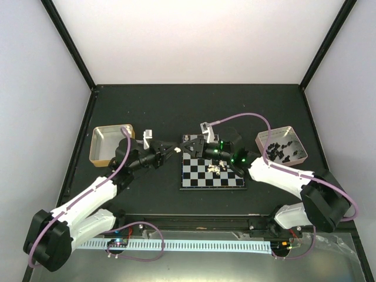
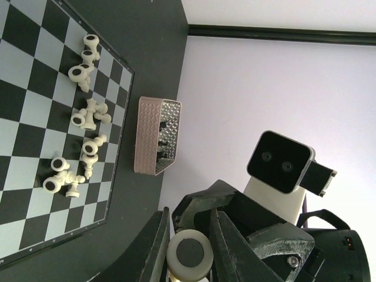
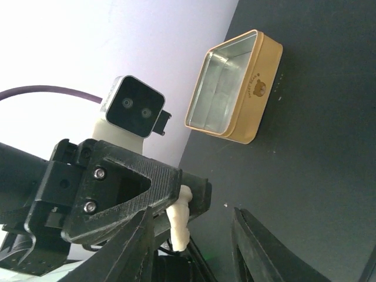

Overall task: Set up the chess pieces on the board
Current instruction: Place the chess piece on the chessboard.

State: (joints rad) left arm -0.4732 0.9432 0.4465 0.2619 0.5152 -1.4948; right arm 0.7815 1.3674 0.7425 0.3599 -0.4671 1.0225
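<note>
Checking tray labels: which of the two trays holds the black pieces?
The pinkish tray right of the board: black pieces lie scattered inside it. The gold tray on the left shows only bare metal inside.

Fixed camera high over the near edge takes in the whole table (image 1: 153, 111); close in, the left wrist camera (image 3: 132, 108) faces the board (image 2: 35, 117) and pinkish tray (image 2: 154, 135), the right wrist camera (image 2: 279, 161) the gold tray (image 3: 258, 88), each framing the other
</note>
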